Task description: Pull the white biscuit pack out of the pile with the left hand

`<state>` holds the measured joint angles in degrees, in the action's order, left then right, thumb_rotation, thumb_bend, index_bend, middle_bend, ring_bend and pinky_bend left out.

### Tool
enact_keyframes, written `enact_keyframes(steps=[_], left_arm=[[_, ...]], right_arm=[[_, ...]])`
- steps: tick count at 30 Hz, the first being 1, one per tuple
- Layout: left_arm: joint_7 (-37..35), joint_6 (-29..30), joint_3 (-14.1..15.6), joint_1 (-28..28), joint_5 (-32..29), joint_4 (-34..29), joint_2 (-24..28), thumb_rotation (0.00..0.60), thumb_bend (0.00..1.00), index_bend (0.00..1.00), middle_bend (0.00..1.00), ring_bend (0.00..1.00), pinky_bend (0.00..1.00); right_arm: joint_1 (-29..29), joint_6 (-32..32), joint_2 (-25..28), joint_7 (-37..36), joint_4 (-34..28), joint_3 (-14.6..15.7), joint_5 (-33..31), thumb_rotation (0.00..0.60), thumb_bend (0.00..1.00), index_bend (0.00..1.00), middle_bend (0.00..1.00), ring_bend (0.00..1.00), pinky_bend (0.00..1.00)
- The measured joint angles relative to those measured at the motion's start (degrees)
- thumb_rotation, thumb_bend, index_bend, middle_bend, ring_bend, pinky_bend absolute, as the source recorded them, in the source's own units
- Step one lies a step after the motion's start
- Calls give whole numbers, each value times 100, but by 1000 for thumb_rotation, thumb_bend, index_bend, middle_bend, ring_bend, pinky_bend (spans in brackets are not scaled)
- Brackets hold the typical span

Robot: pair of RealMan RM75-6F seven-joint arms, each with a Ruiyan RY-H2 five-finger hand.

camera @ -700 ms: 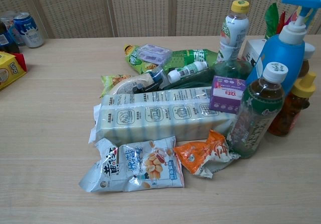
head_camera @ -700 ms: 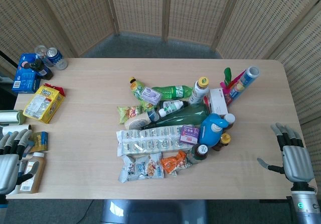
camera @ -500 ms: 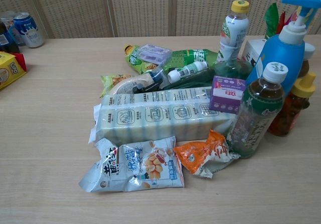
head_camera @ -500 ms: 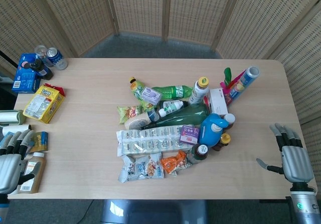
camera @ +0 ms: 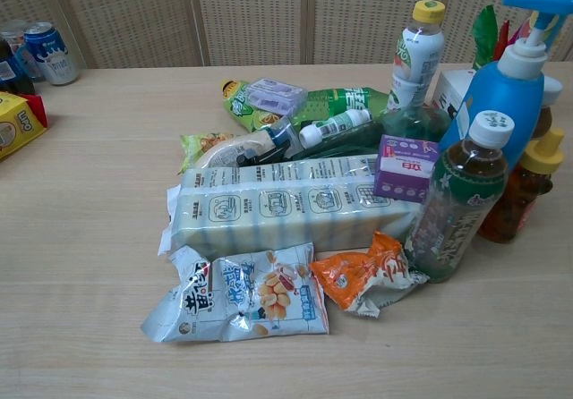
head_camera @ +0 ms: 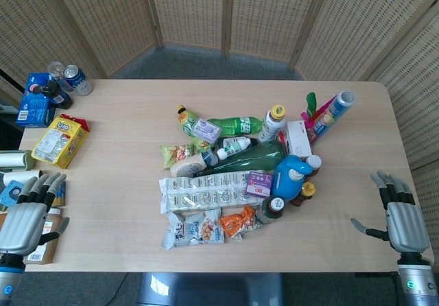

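While my left robot hand (head_camera: 26, 217) hangs empty, fingers spread, well left of the pile, the white biscuit pack (head_camera: 209, 194) lies near its front, purple box (head_camera: 258, 183) apparently resting on it; pulling may topple the tea bottle (camera: 455, 202).

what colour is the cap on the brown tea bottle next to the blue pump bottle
White; the tea bottle cap shows best in the chest view, beside the blue pump bottle.

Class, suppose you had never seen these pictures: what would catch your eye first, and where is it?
The heap of snacks and bottles mid-table, with the long white biscuit pack lying behind the snack bags at its front edge. Right of it towers the blue pump bottle. At the table's near corners, the left hand and right hand hover, fingers spread, holding nothing.
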<state>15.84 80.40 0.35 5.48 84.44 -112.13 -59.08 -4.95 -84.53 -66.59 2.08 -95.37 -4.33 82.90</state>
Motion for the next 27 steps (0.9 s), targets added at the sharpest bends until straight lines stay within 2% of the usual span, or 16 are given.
enact_keyframes(steps=[7, 13, 20, 27], left_arm=[[145, -538, -43, 338, -108, 83, -261, 600, 383, 0, 0, 0, 0], [206, -1302, -133, 791, -383, 223, -587, 600, 384, 0, 0, 0, 0], [89, -2454, -421, 1635, -1073, 705, -1328, 600, 383, 0, 0, 0, 0], [-11, -3107, -701, 2311, -1701, 1387, -2123, 600, 383, 0, 0, 0, 0]], right_arm=[[-7, 40, 29, 11, -27, -21, -30, 491, 36, 0, 0, 0, 0], [42, 22, 34, -16, -20, -10, -58, 493, 35, 0, 0, 0, 0], [131, -53, 88, -75, -26, 1, -82, 494, 36, 0, 0, 0, 0], [244, -147, 181, -146, -34, 7, -124, 497, 35, 0, 0, 0, 0]])
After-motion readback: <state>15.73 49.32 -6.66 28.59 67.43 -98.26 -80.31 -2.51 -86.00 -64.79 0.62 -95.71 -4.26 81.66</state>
